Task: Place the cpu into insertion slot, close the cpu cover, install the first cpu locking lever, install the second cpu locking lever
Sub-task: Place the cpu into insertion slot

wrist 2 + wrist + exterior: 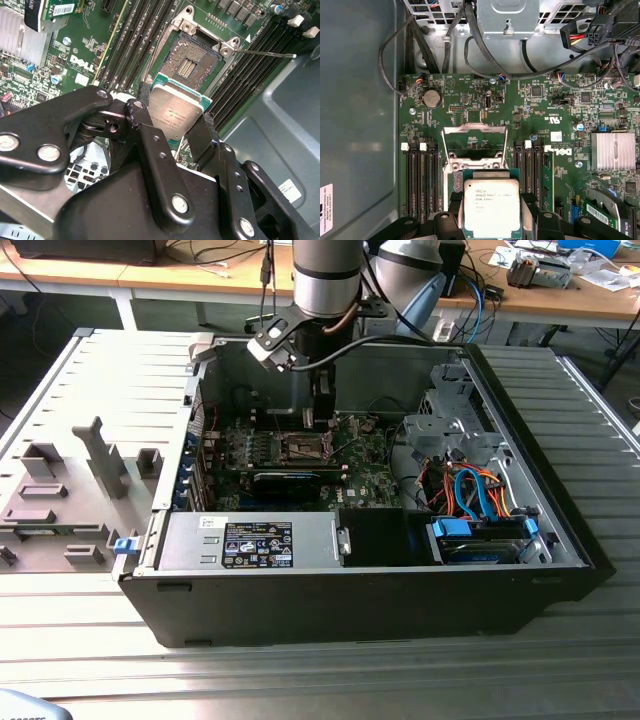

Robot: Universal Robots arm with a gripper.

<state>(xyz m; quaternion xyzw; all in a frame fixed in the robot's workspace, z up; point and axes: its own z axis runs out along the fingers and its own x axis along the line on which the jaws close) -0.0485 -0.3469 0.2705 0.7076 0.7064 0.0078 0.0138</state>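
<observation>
End effector (172,119) is pinching the cpu (175,111) by two opposite edges, silver top facing the cameras in both wrist views. The cpu hangs over the green board (75,60), near one edge of the insertion slot (192,60) and not seated. The slot is bare, with its pin field and dark centre exposed. In the first wrist view the cpu cover (475,129) looks swung open just beyond the cpu. A thin locking lever (265,52) sticks out loose over the memory slots (250,65). In the exterior view the arm reaches down into the open computer case (360,590) on the ribbed desk (300,680).
</observation>
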